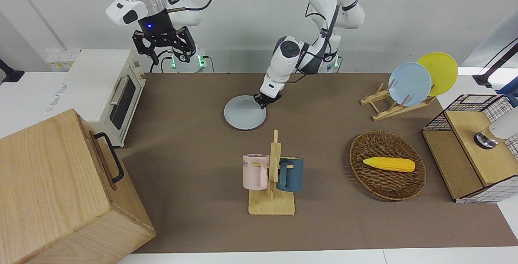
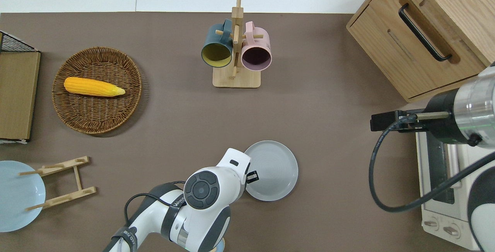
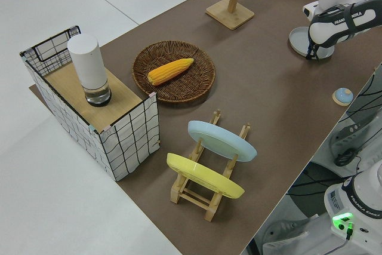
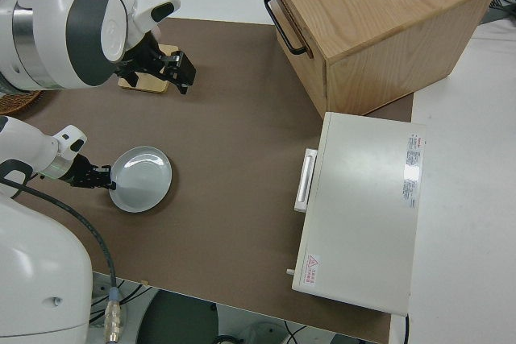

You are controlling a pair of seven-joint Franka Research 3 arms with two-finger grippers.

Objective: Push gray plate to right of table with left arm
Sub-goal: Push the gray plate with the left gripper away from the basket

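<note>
The gray plate (image 1: 244, 113) lies flat on the brown table (image 1: 194, 142), nearer to the robots than the mug stand. It also shows in the overhead view (image 2: 275, 170), the left side view (image 3: 301, 40) and the right side view (image 4: 142, 178). My left gripper (image 1: 265, 99) is low and shut on the plate's rim on the side toward the left arm's end of the table; it shows in the overhead view (image 2: 252, 176) and the right side view (image 4: 101, 177) too. My right gripper (image 1: 164, 51) is open and parked.
A wooden mug stand (image 2: 236, 78) holds a teal and a pink mug. A white toaster oven (image 1: 109, 90) and a wooden box (image 1: 60, 183) stand at the right arm's end. A wicker basket with corn (image 1: 387, 165), a plate rack (image 1: 398, 102) and a wire crate (image 1: 473, 146) stand at the left arm's end.
</note>
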